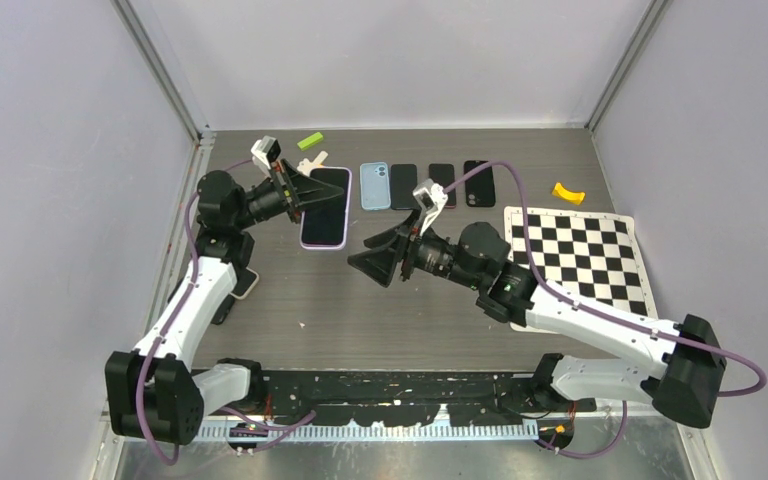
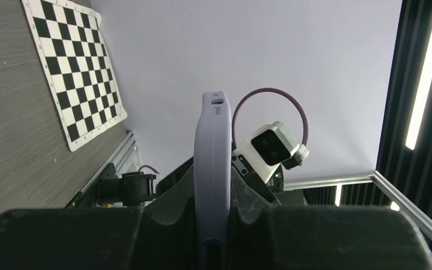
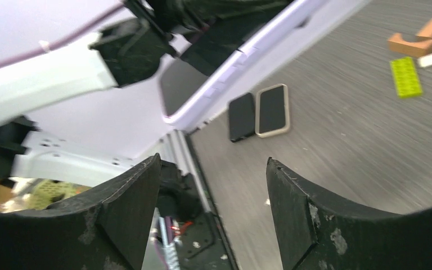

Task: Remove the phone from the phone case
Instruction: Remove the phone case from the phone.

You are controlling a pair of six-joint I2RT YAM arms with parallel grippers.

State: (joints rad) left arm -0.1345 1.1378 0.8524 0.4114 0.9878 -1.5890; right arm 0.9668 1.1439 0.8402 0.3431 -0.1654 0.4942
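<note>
While grey walls [image 1: 390, 60] ring the table [image 1: 430, 315], a phone case [image 1: 326, 226] hangs.

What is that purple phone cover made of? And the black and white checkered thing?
The lavender phone case looks like soft plastic or silicone with a matte finish. Its edge is smooth and dull, with rounded moulded buttons, but I can't tell which of the two it is. The checkerboard sheet looks like printed paper or thin card. It lies flat on the table and shows no thickness.

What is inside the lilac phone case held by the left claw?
A phone with a dark screen fills the lilac phone case. The left claw covers part of the screen; the phone's back is hidden.
</note>
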